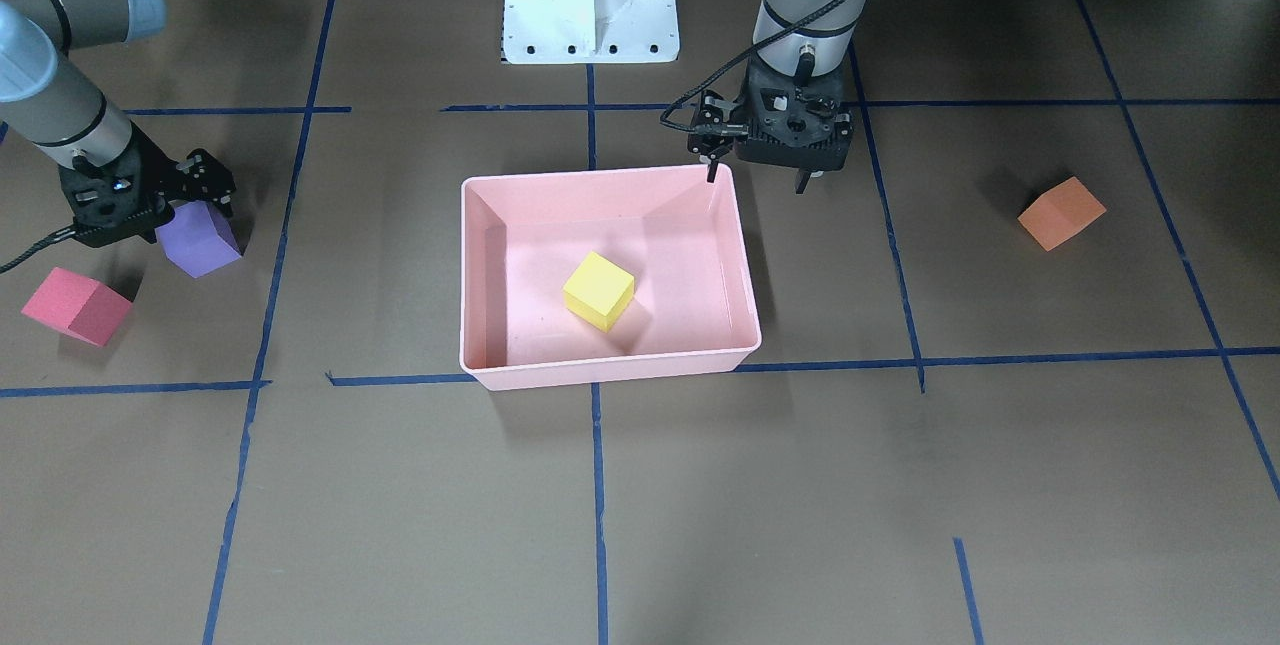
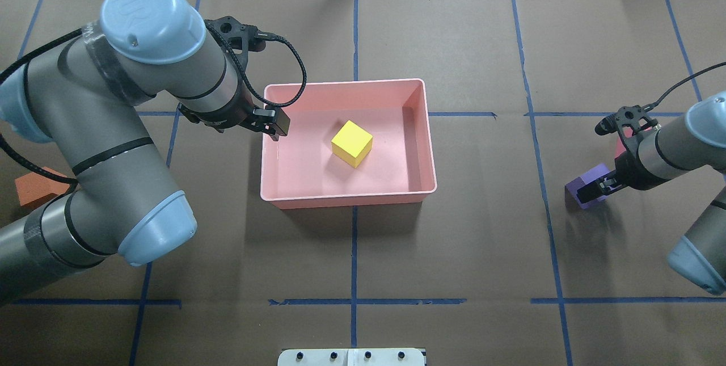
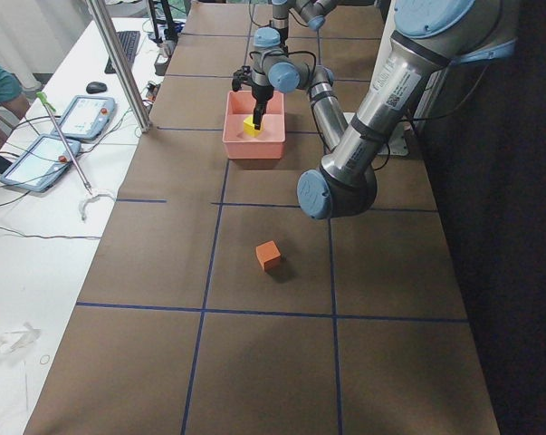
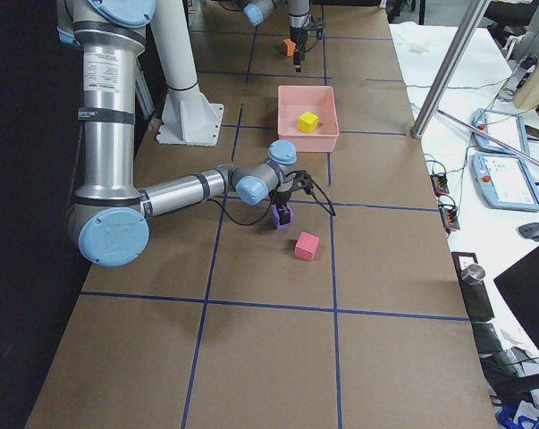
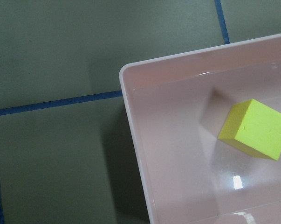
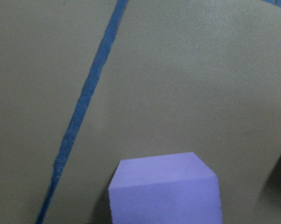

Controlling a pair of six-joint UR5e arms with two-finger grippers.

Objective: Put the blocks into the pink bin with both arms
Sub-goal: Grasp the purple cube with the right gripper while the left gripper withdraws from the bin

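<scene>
I am at the purple block [image 1: 198, 237] on the worktop [image 1: 800, 485]: my right jaws are straddling it, squeezing or not I cannot tell. My left jaws are hanging open, empty, at the corner of the pink bin [image 1: 600, 372], which is holding the yellow block [image 1: 598, 291]. Next, I think: close firmly, lift.

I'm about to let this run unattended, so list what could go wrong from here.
1. The left gripper hangs with open fingers well above a wall of the pink bin; lowering it right there could snag the wall.
2. Whether the right gripper gets the purple block squarely is unclear; the foam may twist or slip when lifted.
3. The red block lies close by and could get nudged.
</scene>
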